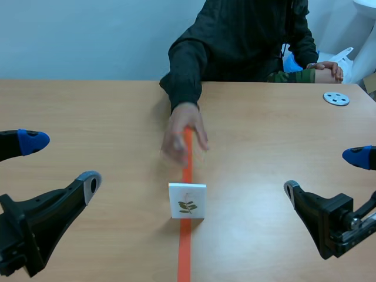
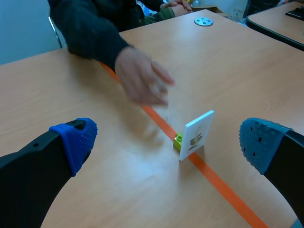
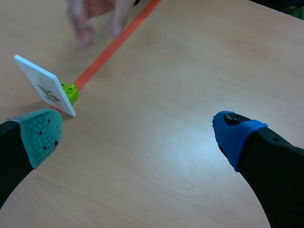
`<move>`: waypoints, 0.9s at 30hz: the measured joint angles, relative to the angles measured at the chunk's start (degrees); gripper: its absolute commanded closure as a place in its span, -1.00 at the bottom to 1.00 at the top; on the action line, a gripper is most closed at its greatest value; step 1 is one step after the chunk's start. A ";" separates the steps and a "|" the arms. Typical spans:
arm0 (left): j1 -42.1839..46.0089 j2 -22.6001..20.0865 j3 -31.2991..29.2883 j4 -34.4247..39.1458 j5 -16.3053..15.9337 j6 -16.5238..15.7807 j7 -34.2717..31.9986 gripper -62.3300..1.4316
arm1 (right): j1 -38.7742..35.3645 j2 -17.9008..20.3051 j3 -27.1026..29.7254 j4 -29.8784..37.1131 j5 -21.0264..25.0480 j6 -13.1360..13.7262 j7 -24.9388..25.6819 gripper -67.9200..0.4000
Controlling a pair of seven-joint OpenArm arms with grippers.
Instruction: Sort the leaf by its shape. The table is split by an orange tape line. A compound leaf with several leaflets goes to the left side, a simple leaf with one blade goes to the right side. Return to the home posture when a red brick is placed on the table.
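Both yours wide open, empty: left gripper (image 1: 61,161), right gripper (image 1: 324,173) | leaf card (image 1: 187,201) upright on tape line (image 1: 185,252), green brick (image 2: 178,140) propping it to face you.

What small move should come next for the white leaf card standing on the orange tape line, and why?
Probably ease the open left gripper toward the upright white leaf card: its leaf seems to have several leaflets, so it belongs left. A person's hand hovers just beyond it, so go slowly.
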 measured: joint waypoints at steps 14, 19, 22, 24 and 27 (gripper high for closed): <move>0.00 0.00 0.00 0.00 0.00 0.02 -0.04 -1.00 | 6.49 0.02 -0.02 -3.17 0.00 5.97 -2.80 -1.00; 0.00 0.00 0.00 0.00 0.00 0.02 -0.04 -1.00 | 10.64 0.00 -3.28 -7.15 -0.02 12.24 -3.80 -1.00; 0.00 0.00 0.00 0.00 0.00 0.02 -0.04 -1.00 | 13.18 0.00 -6.47 -9.86 -0.02 13.38 -3.78 -1.00; 0.00 0.00 0.00 0.00 0.00 0.04 -0.07 -1.00 | 15.39 0.00 -8.83 -12.37 -0.02 13.70 -3.78 -1.00; 0.00 0.00 0.00 0.00 0.00 0.04 -0.24 -1.00 | 18.80 0.00 -11.96 -16.37 -0.02 14.16 -3.56 -1.00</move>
